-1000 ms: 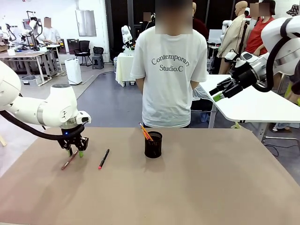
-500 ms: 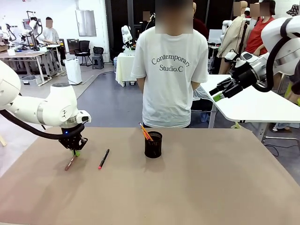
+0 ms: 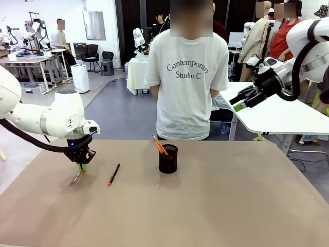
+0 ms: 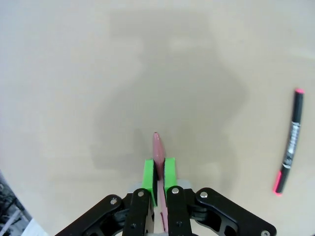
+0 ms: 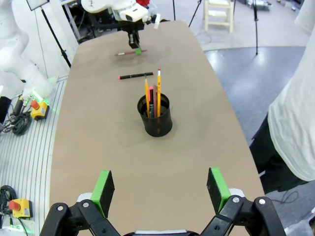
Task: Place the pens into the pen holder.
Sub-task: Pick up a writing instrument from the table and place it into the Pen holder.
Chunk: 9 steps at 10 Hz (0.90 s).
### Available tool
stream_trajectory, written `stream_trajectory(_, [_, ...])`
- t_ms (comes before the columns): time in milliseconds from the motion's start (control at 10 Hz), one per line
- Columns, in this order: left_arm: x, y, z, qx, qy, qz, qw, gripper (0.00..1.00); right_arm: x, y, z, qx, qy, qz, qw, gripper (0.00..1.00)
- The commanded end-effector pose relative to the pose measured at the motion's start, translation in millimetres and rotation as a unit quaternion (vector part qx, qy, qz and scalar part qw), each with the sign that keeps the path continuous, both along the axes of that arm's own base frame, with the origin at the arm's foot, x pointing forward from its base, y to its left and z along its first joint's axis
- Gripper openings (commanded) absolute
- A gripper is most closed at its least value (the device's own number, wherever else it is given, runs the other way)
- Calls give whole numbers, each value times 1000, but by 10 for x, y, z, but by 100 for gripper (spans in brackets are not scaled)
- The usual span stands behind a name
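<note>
My left gripper (image 3: 82, 165) is clamped tight on the reddish-brown pen (image 4: 158, 147), a slim stick whose pointed end pokes out past the green pads (image 4: 149, 173) toward 12 o'clock. The black pen (image 3: 113, 174), red-tipped, lies flat at its 3 o'clock. Further toward 3 o'clock stands the black mesh pen holder (image 3: 167, 158), with orange and yellow sticks (image 5: 158, 91) leaning inside. My right gripper (image 3: 241, 100) hangs high at 2 o'clock, spread wide, empty.

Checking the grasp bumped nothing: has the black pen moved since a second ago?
No. The black pen lies at the same spot and angle, left of the pen holder, apart from the left gripper.
</note>
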State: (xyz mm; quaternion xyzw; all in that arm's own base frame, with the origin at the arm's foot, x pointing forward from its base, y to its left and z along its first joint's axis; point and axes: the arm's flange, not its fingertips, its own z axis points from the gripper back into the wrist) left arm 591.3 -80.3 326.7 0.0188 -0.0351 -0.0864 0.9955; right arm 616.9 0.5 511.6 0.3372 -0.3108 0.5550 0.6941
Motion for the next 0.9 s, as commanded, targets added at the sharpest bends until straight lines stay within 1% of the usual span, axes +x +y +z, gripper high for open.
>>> stream_trajectory(0, [-107,-11,386,-32,20,-29,999,0,-2,6,19,0,-2,0,1000,100])
stream_trajectory(100, [-128,-20,667,-80,22,-48,995,0,-2,6,19,0,-2,0,1000,100])
stream_trajectory(200, [-111,12,868,-144,30,-87,985,0,-2,6,19,0,-2,0,1000,100])
stream_trajectory(300, [-82,76,1046,-208,23,-125,970,0,-2,6,19,0,-2,0,1000,100])
stream_trajectory(400, [-81,150,1179,-272,17,-157,949,0,-2,6,19,0,-2,0,1000,100])
stream_trajectory(500, [-86,219,1280,-339,3,-188,922,0,-2,6,19,0,-2,0,1000,100])
stream_trajectory(600, [-92,284,1351,-403,-32,-210,890,0,-2,6,19,0,-2,0,1000,100])
stream_trajectory(700, [-127,346,1410,-443,-83,-224,864,0,-2,6,19,0,-2,0,1000,100])
stream_trajectory(800, [-201,395,1474,-470,-136,-223,843,0,-2,6,19,0,-2,0,1000,100])
